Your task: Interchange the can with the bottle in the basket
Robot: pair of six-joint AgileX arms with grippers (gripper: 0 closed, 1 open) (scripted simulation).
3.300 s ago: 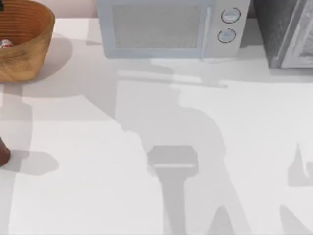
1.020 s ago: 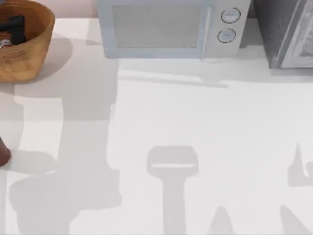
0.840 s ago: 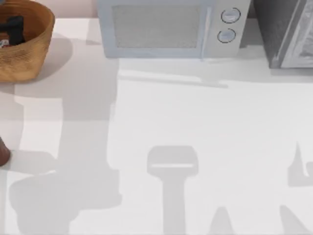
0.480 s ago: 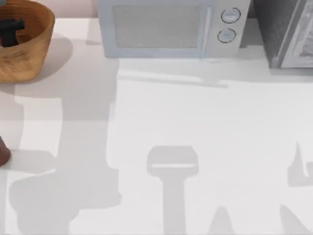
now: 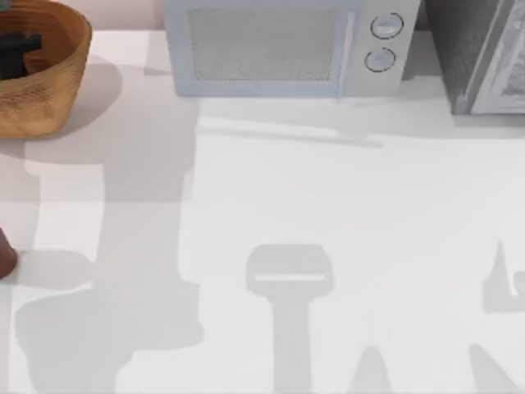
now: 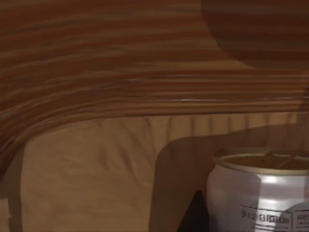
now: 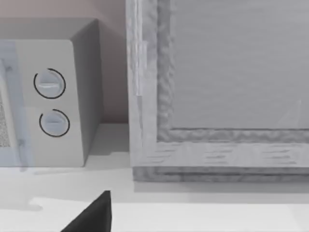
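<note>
Basket (image 5: 57,82) sits at the far left corner of the table, and the left gripper (image 5: 18,49) reaches down inside it as a dark shape against the woven wall. From the left wrist view, the can (image 6: 260,193) stands upright on the basket floor just beside the claw, its dull gold top level and its pale body with small printed markings close to a dark fingertip (image 6: 193,217). Whether the claw is released or clenched I cannot tell. My judgement is that it is lowered this deep so its fingers can take the can by its sides and lift it out. Well outside the basket, nearer the front left edge, stands 1 bottle (image 5: 5,258), waiting to go in. The right gripper (image 7: 91,215) idles, facing the grey box right of the microwave.
</note>
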